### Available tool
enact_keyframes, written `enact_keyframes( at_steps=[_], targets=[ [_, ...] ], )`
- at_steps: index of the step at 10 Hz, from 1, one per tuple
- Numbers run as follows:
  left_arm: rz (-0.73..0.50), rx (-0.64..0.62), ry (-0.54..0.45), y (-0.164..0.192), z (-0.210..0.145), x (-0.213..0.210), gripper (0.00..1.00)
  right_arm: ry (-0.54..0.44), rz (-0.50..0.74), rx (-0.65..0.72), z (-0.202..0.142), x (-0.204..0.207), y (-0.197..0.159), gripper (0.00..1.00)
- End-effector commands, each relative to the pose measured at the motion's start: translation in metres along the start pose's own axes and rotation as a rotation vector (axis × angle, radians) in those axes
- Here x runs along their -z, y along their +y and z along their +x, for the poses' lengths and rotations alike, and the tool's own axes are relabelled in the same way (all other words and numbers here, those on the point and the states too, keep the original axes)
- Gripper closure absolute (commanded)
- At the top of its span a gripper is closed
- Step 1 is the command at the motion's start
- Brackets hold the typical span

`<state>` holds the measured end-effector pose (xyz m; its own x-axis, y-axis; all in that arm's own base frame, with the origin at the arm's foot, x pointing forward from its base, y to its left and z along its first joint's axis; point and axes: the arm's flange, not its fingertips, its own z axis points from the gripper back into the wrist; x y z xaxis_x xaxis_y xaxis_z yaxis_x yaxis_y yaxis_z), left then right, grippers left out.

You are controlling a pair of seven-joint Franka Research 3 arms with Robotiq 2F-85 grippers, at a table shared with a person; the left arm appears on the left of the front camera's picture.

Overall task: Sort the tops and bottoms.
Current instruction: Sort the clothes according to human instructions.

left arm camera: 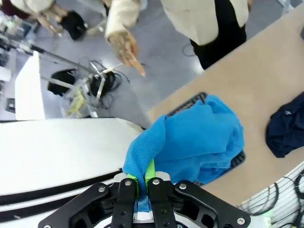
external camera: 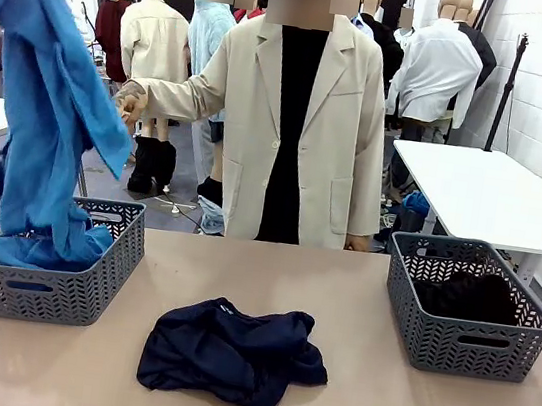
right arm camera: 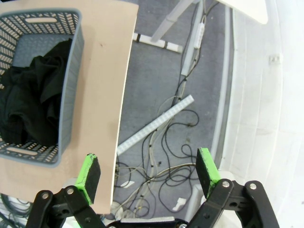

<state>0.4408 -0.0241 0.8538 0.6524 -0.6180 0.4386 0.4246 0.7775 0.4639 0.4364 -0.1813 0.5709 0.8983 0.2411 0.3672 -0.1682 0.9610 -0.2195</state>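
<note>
Bright blue soft cloth garment (external camera: 52, 112) — limp, light, hanging over the left grey plastic lattice basket (external camera: 88, 283) — pinched at its top fold by the left gripper (left arm camera: 141, 185); right gripper (right arm camera: 148, 173) spread, empty.

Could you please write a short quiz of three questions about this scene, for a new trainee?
1. True or false: the left end effector is shut on a bright blue garment that hangs over the left basket.
2. Multiple choice: where does the dark navy garment lie? A. in the right basket B. on the table between the baskets C. in the person's hand
3. Fill in: the right basket holds a ____ garment.

Key: 1. true. 2. B. 3. black.
</note>
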Motion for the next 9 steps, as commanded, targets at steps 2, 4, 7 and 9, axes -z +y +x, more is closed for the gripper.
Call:
enact_keyframes(
  at_steps=[2, 4, 7, 9],
  targets=[
    [-0.038, -0.201, -0.019, -0.038, -0.064, 0.039, 1.0, 0.011, -0.008, -0.016, -0.001, 0.0, 0.0, 0.0],
    [-0.054, -0.132, 0.026, -0.017, -0.044, 0.034, 1.0, 0.011, -0.008, -0.016, -0.001, 0.0, 0.0, 0.0],
    [-0.054, -0.132, 0.026, -0.017, -0.044, 0.034, 1.0, 0.011, -0.008, -0.016, -0.001, 0.0, 0.0, 0.0],
    [-0.102, -0.186, 0.069, -0.014, -0.047, 0.067, 1.0, 0.011, -0.008, -0.016, -0.001, 0.0, 0.0, 0.0]
  ],
)
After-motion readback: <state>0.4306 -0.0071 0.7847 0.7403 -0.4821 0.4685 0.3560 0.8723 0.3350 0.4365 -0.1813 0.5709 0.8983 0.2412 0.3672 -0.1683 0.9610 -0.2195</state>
